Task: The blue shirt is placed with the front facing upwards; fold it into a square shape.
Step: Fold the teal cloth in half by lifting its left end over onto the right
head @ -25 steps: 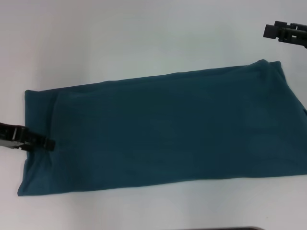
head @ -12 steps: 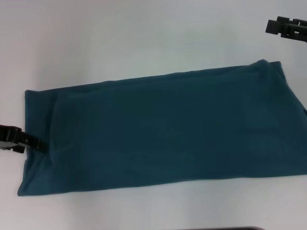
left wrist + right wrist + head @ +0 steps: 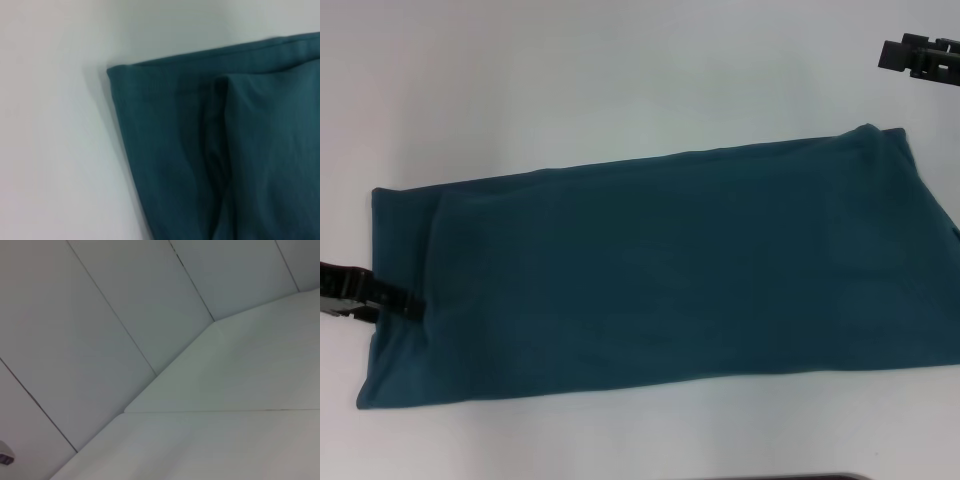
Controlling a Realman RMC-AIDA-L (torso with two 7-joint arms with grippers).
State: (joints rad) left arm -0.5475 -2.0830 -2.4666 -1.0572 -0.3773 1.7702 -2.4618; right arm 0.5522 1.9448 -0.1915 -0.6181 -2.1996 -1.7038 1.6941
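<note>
the blue shirt lay as a long folded band, soft and limp; best pinched at its corners. left gripper touched its short edge, right gripper parked well apart; finger states untellable.

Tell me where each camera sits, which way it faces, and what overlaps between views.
Head: above, looking down at the blue shirt on the white table; left gripper at its left edge, right gripper far right.
Left wrist: close over the shirt's corner; no fingers show.
Right wrist: faces wall panels; no robot parts.
Shared: head and left wrist both show the shirt.
</note>
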